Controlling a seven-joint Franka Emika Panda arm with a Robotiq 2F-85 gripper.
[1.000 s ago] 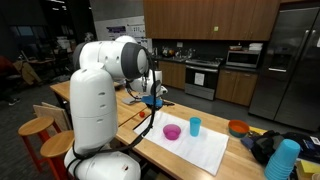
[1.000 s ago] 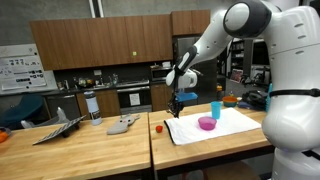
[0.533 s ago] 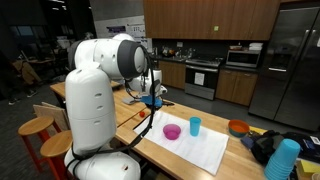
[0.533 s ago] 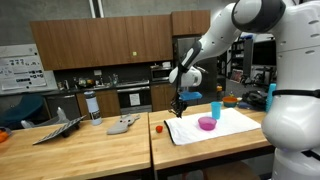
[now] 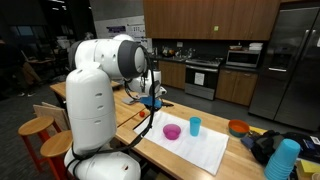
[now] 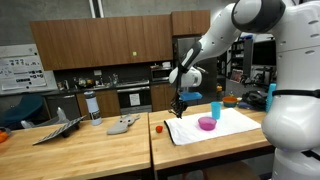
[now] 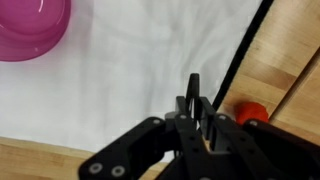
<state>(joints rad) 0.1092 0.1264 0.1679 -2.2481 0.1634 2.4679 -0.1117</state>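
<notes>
You're in a kitchen, likely a shared one in an office or lab. Dark wood cabinets [image 5: 205, 18] line the back wall, with an oven [image 5: 203, 78] and microwave [image 5: 243, 58] set among them and a tall steel fridge [image 5: 290, 60] beside. Your counter [image 6: 90, 150] is butcher-block, stools [image 5: 35, 128] stand by it, and a poster [image 6: 15, 72] hangs on the wall.

A white cloth [image 6: 230, 126] lies flat on the wooden table [image 6: 120, 150]. A small red round object [image 6: 158, 127] sits on the bare wood just beside its edge.
</notes>
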